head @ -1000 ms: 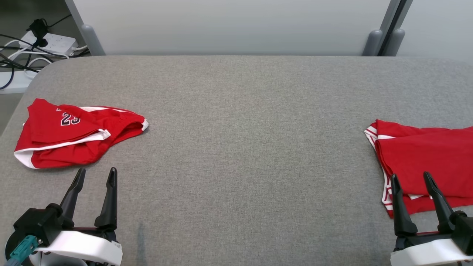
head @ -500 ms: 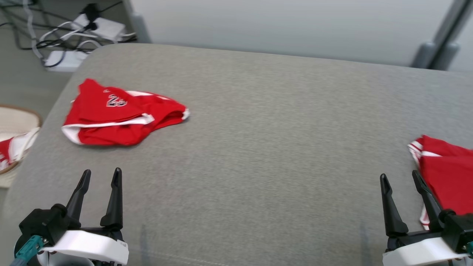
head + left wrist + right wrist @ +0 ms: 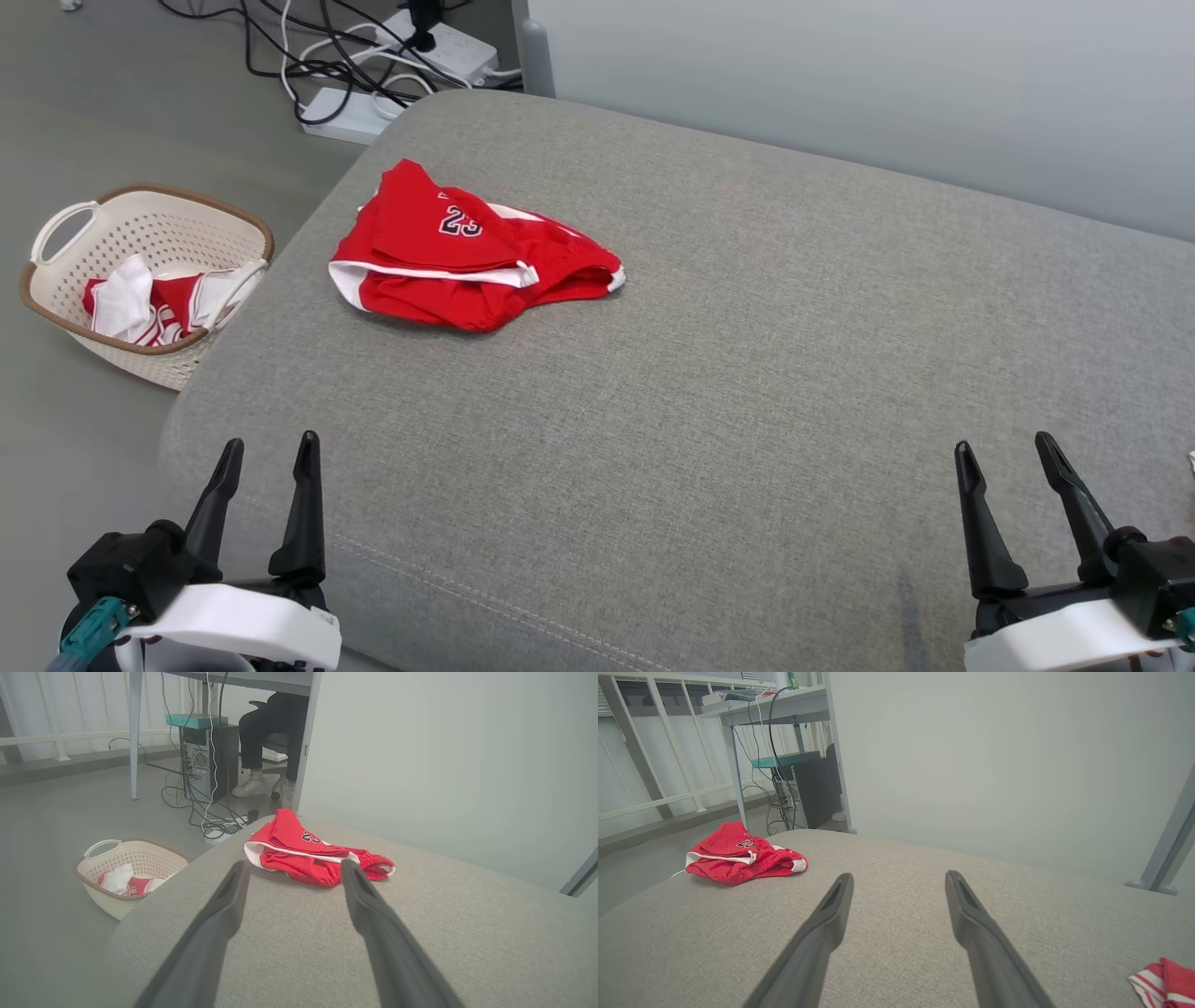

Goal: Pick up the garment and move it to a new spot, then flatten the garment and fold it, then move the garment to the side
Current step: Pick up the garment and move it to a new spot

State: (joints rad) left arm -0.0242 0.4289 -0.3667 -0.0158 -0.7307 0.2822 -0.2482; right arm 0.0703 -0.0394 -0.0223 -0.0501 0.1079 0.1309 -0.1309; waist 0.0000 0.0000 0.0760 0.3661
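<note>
A second red garment [image 3: 1164,981] is cropped by the right wrist view's corner. A desk [image 3: 261,677] hides a seated person [image 3: 267,724] above the waist.

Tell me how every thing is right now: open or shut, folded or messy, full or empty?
Left gripper: open, holding nothing.
Right gripper: open, holding nothing.
Red shorts: bunched up, loosely folded over, lying on the grey table.
Basket: upright on the floor, partly filled with red and white clothes.
Other red garment: lying at the table's right end, mostly out of view.
</note>
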